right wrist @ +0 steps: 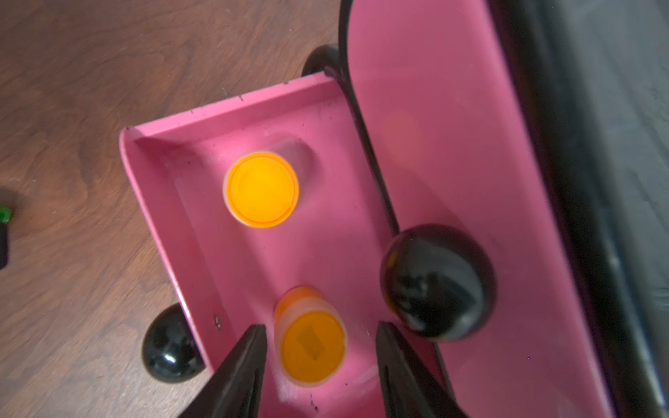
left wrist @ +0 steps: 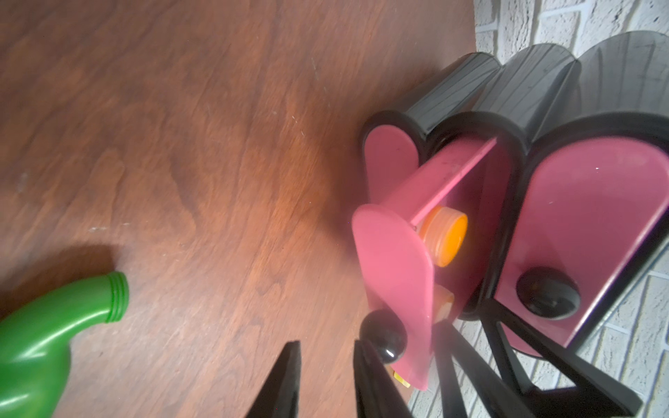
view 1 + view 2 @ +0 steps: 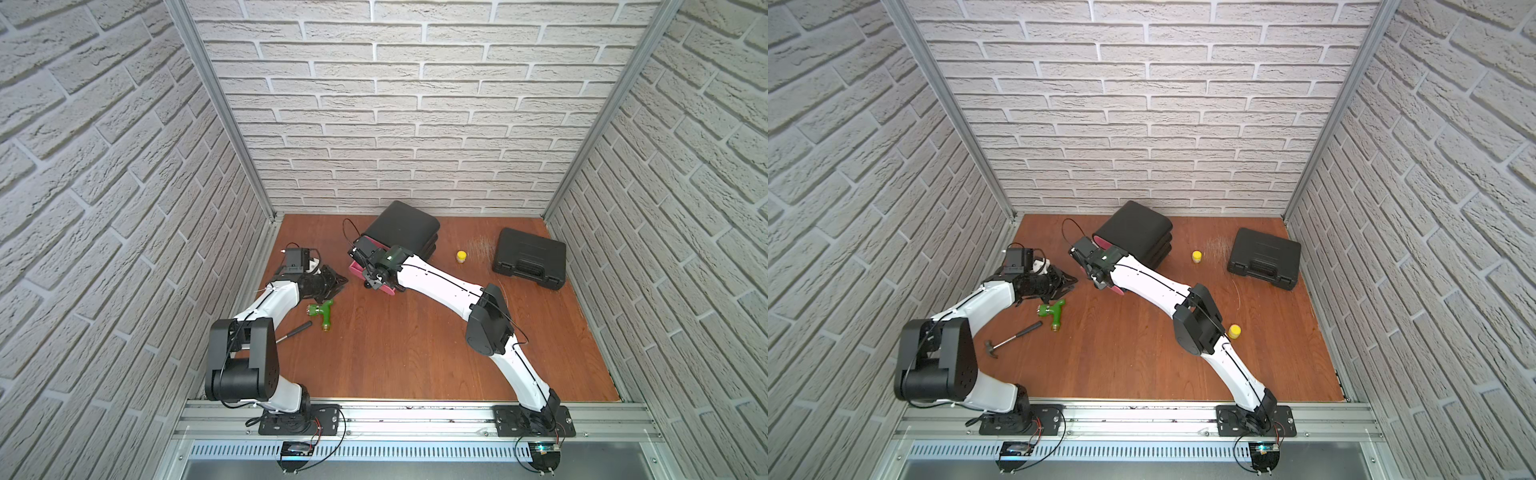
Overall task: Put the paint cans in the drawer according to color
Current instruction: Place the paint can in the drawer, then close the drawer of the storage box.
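An orange paint can (image 1: 260,190) sits in the pulled-out middle drawer (image 1: 170,224) of the black cabinet (image 3: 401,226), which stands at the back of the wooden table (image 3: 395,353) near the brick wall. A second orange can (image 1: 313,347) lies in the same drawer between the fingers of the right gripper (image 1: 321,325). The jaws stand apart, with pink drawer floor showing on either side of the can, and grip nothing.

The top drawer (image 2: 586,202) shows its pink front and black ball knob (image 2: 546,293).

The left gripper (image 2: 327,343) hovers at the open drawer's front, its jaws narrowly parted and empty. One finger is just beside the middle drawer's knob (image 2: 383,340); whether they touch cannot be told.

Farther out, a yellow paint can (image 3: 461,256) stands on the table between the cabinet and a flat black case (image 3: 530,257). In a top view, a second yellow can (image 3: 1234,331) peeks out beside the right arm's elbow.

A green T-shaped piece (image 3: 322,311) and a hammer (image 3: 1013,336) lie on the table near the left arm.
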Controlling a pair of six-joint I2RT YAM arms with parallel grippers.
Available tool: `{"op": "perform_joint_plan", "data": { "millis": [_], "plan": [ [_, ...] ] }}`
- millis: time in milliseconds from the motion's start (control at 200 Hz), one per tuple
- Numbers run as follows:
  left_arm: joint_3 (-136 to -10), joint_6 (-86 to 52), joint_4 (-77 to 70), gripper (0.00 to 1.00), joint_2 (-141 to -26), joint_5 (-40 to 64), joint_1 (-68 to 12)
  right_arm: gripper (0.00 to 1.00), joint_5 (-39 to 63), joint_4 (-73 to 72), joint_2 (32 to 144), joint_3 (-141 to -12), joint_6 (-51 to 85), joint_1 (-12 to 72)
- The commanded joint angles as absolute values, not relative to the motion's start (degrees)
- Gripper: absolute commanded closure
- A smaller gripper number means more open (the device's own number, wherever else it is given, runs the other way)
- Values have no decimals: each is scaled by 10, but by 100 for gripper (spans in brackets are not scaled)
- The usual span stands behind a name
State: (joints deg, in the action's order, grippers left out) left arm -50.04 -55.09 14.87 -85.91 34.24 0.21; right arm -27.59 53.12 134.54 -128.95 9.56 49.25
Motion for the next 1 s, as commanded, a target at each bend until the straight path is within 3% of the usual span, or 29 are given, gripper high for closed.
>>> {"op": "perform_joint_plan", "data": {
  "millis": [0, 305, 495, 995],
  "plan": [
    [-502, -557, 127, 74, -874, 328, -7, 46, -239, 545, 1290, -1294, 114, 490],
    [-511, -595, 76, 78, -902, 297, -44, 45, -131, 525, 1161, -1210, 156, 487],
    [-499, -626, 7, 79, -911, 280, -66, 48, -142, 500, 1117, -1190, 188, 461],
    [-503, -657, -47, 89, -941, 230, -102, 55, -116, 468, 1226, -1295, 202, 365]
  ]
}}
